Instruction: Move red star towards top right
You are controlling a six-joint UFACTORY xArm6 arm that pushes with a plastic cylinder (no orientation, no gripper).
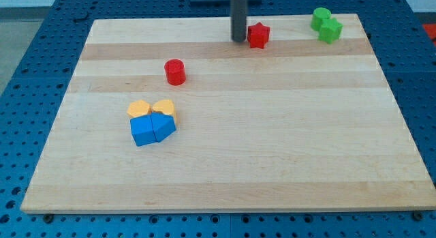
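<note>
Sitting near the view's top, slightly right of centre, on the pale wooden tabletop (272,163): one small red star-shaped block (258,35), the task's item.

Contact tool: straight dark rod; my tip (238,40) stands just beside the star's left flank, touching or nearly so, which of the two cannot be told. No gripper is fitted, so there is nothing to spread, press together or pinch.

Handling, by judgement: the star looks light, rigid and smooth-sided, likely plastic or painted wood; it should slide readily on the flat board and is not fragile. Its points make it prone to turning if pushed off-centre, so the best place to bear on it is the notch or flat on its left side, in line with its middle, pushing toward the view's right and slightly up.

Other items:
- two green blocks (325,24), touching each other, at the view's top right corner; these occupy the destination zone and could be bumped.
- one red cylinder-like block (175,71), left of centre, well apart from the star.
- two yellow-orange rounded blocks (151,108) touching two blue blocks (151,128) just below them, in a cluster at the view's left.
</note>
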